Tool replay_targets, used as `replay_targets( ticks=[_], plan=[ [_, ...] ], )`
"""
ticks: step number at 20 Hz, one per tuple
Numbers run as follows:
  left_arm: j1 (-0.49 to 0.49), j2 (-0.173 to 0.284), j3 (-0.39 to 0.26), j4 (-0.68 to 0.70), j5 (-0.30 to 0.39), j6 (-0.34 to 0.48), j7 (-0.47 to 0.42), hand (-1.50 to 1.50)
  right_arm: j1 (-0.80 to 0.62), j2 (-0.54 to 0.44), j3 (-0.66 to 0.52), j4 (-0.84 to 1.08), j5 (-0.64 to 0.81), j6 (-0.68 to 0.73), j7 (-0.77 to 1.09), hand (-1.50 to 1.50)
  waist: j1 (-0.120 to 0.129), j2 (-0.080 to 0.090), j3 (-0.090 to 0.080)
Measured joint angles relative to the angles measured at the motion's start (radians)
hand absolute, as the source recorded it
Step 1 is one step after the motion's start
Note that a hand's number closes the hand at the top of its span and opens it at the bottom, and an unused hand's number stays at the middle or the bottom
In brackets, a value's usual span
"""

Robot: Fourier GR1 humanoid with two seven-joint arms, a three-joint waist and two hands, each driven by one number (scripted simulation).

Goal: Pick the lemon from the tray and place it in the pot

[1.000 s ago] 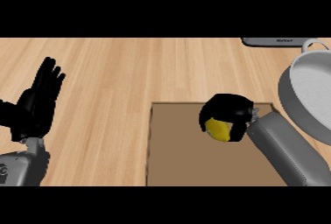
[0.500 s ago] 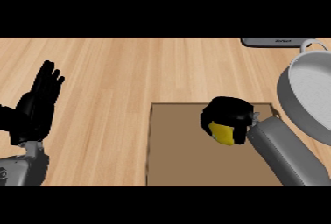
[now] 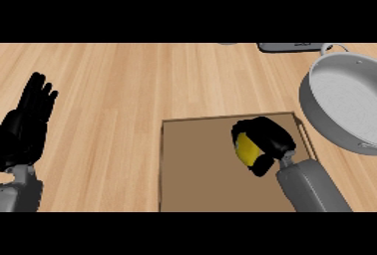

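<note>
Closest to the bottom edge you've got the right forearm coming up over the brown tray (image 3: 199, 169); the right hand (image 3: 267, 140) at the end of it is curled shut round the lemon (image 3: 247, 149), with just a yellow strip showing between the black fingers and thumb, so the fruit is mostly hidden by the grip. Compared with a second ago the change is small: the hand with the lemon looks like it's nudged slightly toward the far right corner of the tray, nothing dramatic; the grab itself was already done and it's holding. I honestly can't tell from this steep angle whether the lemon is lifted off the tray floor or still resting on it, so take "picked" with a pinch of salt. What it means for the job: pick looks more or less sorted, carry hasn't properly started; the lemon is still over the tray, not over the pot.

Over at the left edge the left hand (image 3: 29, 124) is just resting, fingers straight and up, holding nothing.

Further out on the right sits the grey pot (image 3: 324, 117), just past the tray's right rim and nothing visible inside; the next move, I'd guess, is up and right over that near wall.
</note>
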Motion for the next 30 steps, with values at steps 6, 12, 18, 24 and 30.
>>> replay_targets(
  ticks=[6, 12, 18, 24, 30],
  plan=[
    [0.016, 0.000, 0.004, -0.008, 0.000, 0.000, 0.001, 0.00, 0.117, 0.117, -0.070, -0.318, -0.009, -0.084, 0.258, 1.50, -0.010, 0.006, 0.004],
    [0.025, -0.004, -0.002, -0.020, 0.003, -0.011, -0.001, 0.00, 0.167, 0.158, -0.139, -0.675, 0.021, -0.154, 0.458, 1.50, 0.009, 0.014, 0.005],
    [-0.016, -0.016, -0.028, -0.046, -0.010, -0.003, 0.045, 0.00, 0.200, 0.145, -0.241, -0.935, 0.024, -0.134, 0.588, 1.50, 0.042, 0.026, 0.007],
    [-0.061, -0.026, -0.017, 0.016, -0.010, -0.019, 0.015, 0.00, 0.109, 0.070, -0.466, -0.958, -0.140, -0.061, 0.652, 1.50, 0.059, 0.032, 0.007],
    [-0.050, -0.033, -0.015, 0.007, -0.017, -0.033, 0.008, 0.00, 0.074, -0.016, -0.659, -0.787, -0.289, -0.094, 0.564, 1.50, 0.066, 0.034, 0.008]
  ],
)
